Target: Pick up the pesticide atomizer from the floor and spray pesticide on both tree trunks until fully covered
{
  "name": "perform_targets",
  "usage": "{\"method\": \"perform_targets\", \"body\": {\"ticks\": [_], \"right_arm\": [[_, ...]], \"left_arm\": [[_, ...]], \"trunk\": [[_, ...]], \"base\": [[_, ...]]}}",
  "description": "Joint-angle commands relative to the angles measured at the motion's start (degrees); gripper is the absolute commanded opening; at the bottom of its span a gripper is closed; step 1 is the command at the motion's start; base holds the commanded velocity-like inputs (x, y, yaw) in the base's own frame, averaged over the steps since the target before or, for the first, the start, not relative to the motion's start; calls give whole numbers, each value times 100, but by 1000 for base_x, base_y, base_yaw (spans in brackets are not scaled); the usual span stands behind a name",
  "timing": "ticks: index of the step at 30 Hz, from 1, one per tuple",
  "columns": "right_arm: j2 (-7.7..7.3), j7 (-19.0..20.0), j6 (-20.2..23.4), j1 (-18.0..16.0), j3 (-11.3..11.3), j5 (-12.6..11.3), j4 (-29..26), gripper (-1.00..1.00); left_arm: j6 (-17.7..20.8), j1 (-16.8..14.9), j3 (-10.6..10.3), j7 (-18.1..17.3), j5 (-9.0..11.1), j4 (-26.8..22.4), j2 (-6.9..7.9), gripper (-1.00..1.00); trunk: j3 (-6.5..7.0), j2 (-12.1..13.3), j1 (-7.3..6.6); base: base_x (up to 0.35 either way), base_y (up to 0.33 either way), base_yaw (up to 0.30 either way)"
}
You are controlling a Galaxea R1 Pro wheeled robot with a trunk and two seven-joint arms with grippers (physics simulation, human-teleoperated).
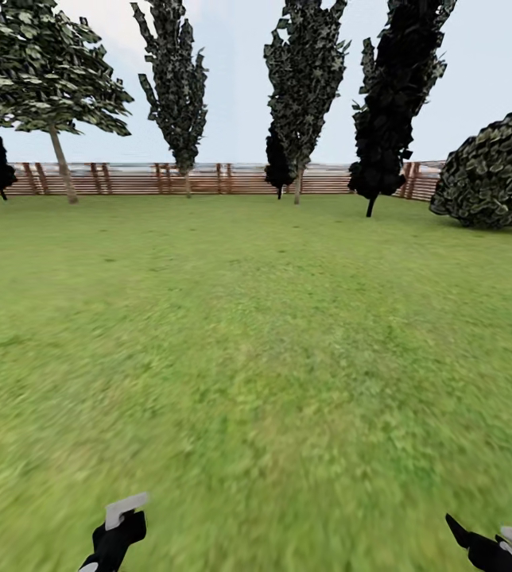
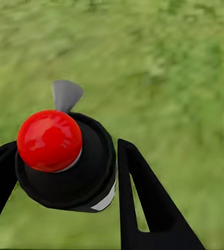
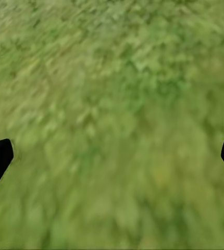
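Observation:
The pesticide atomizer (image 2: 49, 140) has a black round body, a red top and a grey nozzle (image 2: 66, 95). It sits between the black fingers of my left gripper (image 2: 64, 155), which is shut on it above the grass. In the head view the left gripper (image 1: 114, 539) is low at the left. One broad-crowned tree (image 1: 41, 71) stands far off at the back left, its bare trunk (image 1: 63, 168) in front of the fence. A second such tree is out of view. My right gripper (image 3: 112, 156) is open over bare grass, and appears low right (image 1: 490, 550).
A wide green lawn (image 1: 256, 334) stretches ahead to a brown slatted fence (image 1: 208, 179). Three dark narrow cypress-like trees (image 1: 178, 87) stand along the fence. A round leafy bush (image 1: 494, 171) sits at the far right.

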Motion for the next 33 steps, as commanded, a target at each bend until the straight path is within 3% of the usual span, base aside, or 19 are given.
{"method": "perform_targets", "body": {"ticks": [1, 7, 33], "right_arm": [[0, 0, 1, -1, 0, 0, 0, 100], [0, 0, -1, 0, 0, 0, 1, 100], [0, 0, -1, -1, 0, 0, 1, 100]], "left_arm": [[0, 0, 2, 1, 1, 0, 0, -100], [0, 0, 2, 1, 1, 0, -2, -100], [0, 0, 2, 1, 1, 0, 1, -100]], "trunk": [[23, 2, -2], [156, 10, -18], [222, 14, -26]], "base": [[0, 0, 287], [0, 0, 287], [0, 0, 287]]}}
